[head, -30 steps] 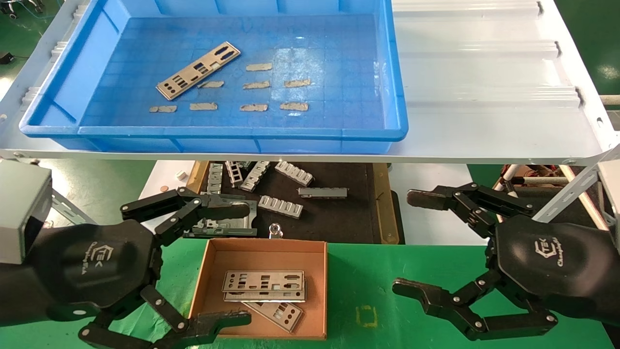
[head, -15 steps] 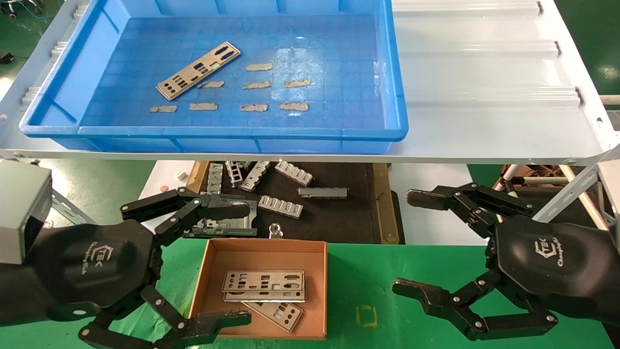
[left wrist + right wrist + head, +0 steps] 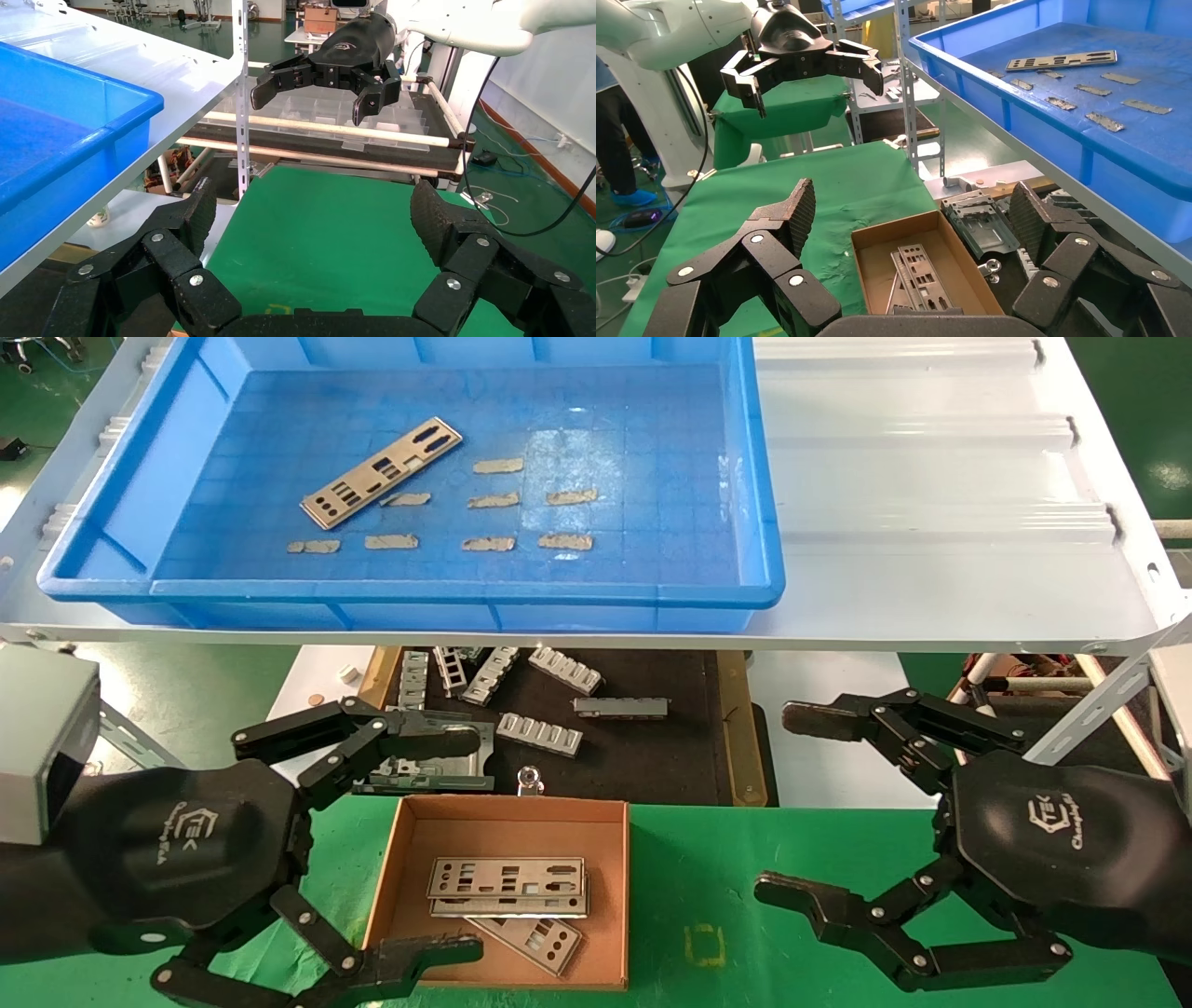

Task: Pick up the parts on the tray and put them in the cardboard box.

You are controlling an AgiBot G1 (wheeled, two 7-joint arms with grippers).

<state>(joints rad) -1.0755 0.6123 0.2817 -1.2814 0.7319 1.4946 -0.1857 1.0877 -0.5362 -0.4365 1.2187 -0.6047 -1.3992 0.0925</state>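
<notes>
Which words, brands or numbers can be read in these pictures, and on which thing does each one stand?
"TEK": logo on the back of the left gripper, with a line of script beneath it too small to read.
"TEK": the same logo on the back of the right gripper, with script beneath too small to read.
No readable text on the tray, the cardboard box or the parts.

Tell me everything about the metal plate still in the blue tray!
The plate is thin, flat, silver-grey metal, a long rectangle punched with round and rectangular holes. It lies flat on the gridded floor of the tray, turned at a slant, in the tray's left half. Small tan tape strips lie beside it, one close to its edge. Neither gripper touches it. It is the only such plate in the tray.
</notes>
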